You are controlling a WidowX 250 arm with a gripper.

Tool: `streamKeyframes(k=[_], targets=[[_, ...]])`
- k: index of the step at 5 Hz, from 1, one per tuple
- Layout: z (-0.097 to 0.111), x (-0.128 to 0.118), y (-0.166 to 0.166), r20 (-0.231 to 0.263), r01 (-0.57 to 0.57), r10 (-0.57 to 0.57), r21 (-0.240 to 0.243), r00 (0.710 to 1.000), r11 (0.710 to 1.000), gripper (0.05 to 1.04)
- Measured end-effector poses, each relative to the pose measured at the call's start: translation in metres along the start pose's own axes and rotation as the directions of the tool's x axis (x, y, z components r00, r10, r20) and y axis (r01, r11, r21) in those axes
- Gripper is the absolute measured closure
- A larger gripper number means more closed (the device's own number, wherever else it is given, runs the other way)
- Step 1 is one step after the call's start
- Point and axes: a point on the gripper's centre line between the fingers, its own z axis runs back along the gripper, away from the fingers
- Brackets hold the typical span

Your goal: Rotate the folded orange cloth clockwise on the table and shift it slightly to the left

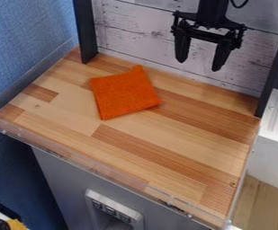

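The black gripper hangs at the upper right, in front of the whitewashed plank backdrop and above the rear of the wooden surface. Its two fingers are spread apart, open, with nothing between them. An orange cloth, folded into a rough square, lies flat on the wooden surface left of centre toward the back. The cloth is below and to the left of the gripper, and the two are apart.
A clear plastic lip runs along the front edge. Dark upright posts stand at both rear corners, with the plank wall between them. Beyond the right edge is a white unit; a blue wall rises at the left.
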Motion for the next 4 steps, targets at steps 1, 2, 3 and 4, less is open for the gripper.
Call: streamKeyframes(k=[1,2,3,4], targets=[[-0.008,-0.003,0.001,-0.014,-0.069,0.069,0.001,0.998,0.998,0.085],[-0.019,-0.005,0.017,-0.022,-0.195,0.195,0.002,0.981,0.981,0.085],[-0.014,-0.012,0.040,0.017,-0.335,0.335,-0.016,0.942,0.942,0.085],[-0.014,-0.020,0.059,0.055,-0.446,0.448,-0.047,0.893,0.894,0.085]])
